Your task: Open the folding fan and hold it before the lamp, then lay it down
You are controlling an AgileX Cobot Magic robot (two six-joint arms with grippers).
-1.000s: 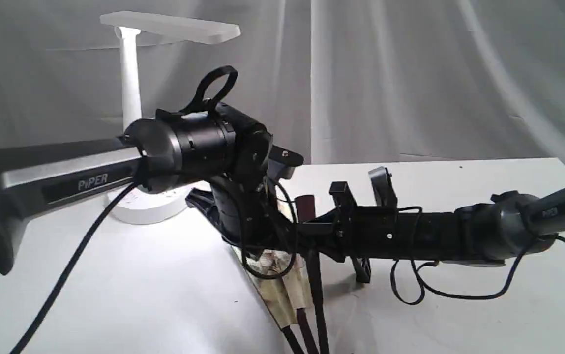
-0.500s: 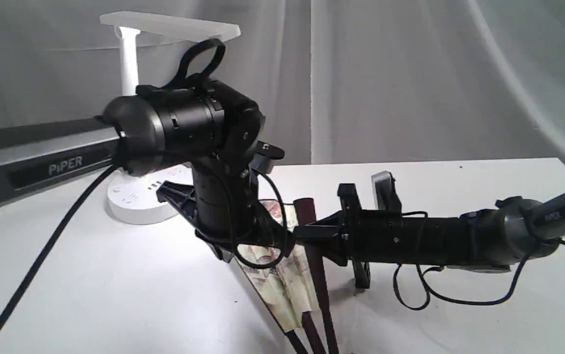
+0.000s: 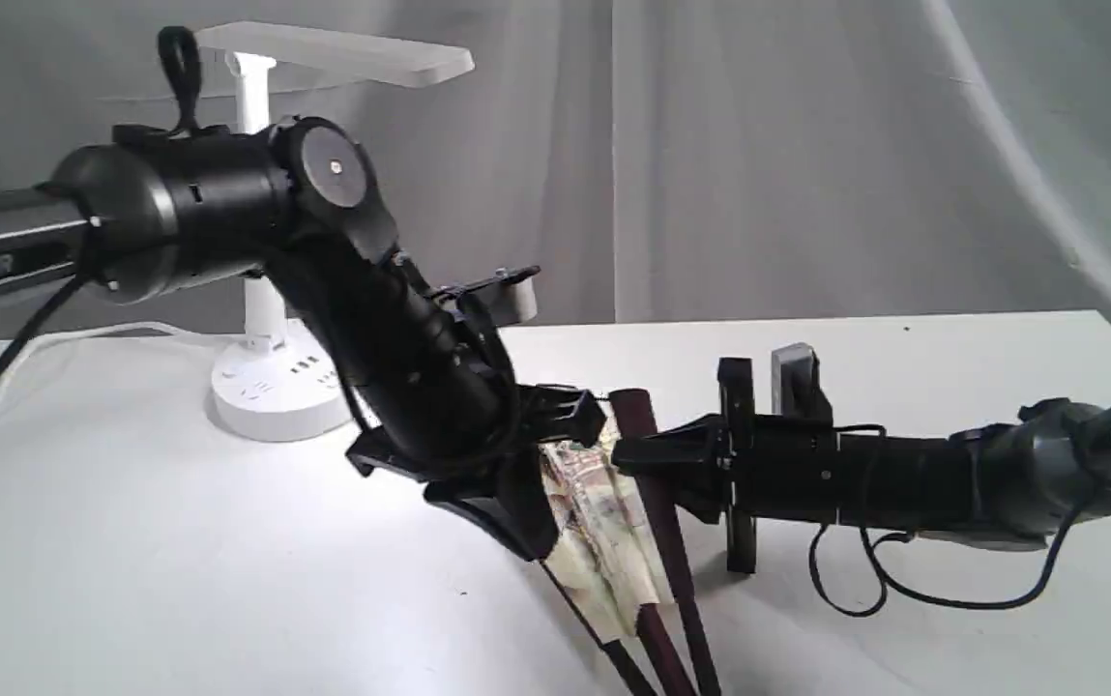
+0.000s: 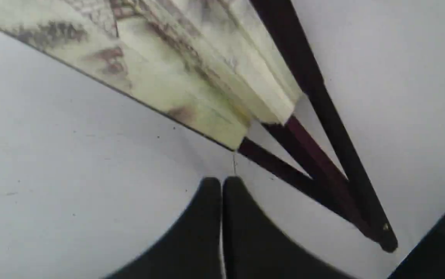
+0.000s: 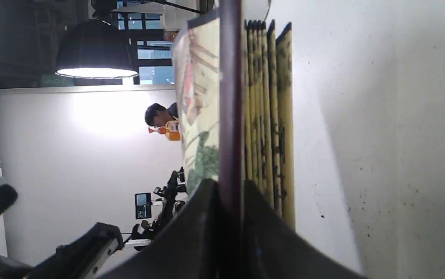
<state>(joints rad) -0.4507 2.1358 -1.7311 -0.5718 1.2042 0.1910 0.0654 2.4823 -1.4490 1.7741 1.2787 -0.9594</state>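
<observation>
The folding fan [image 3: 603, 517] stands partly open on the white table [image 3: 178, 561], its cream painted pleats spread a little and its maroon ribs running off the near edge. My right gripper [image 3: 634, 454] is shut on the right maroon guard [image 5: 230, 116], which passes between its fingers [image 5: 207, 209]. My left gripper [image 3: 528, 522] hangs down at the fan's left edge. In the left wrist view its fingertips [image 4: 211, 186] are pressed shut, a short gap from the fan [image 4: 191, 77], with nothing seen between them. The white lamp [image 3: 260, 222] stands lit at the back left.
The lamp's round socketed base [image 3: 270, 391] sits behind my left arm [image 3: 207, 203], its cord trailing left. A grey curtain [image 3: 806, 155] hangs behind the table. My right arm [image 3: 903, 474] lies low across the right side.
My left arm has swung up and leftward, its gripper tilting down beside the fan. The fan's leaves have spread a bit wider. My right gripper has shifted slightly right with the guard.
</observation>
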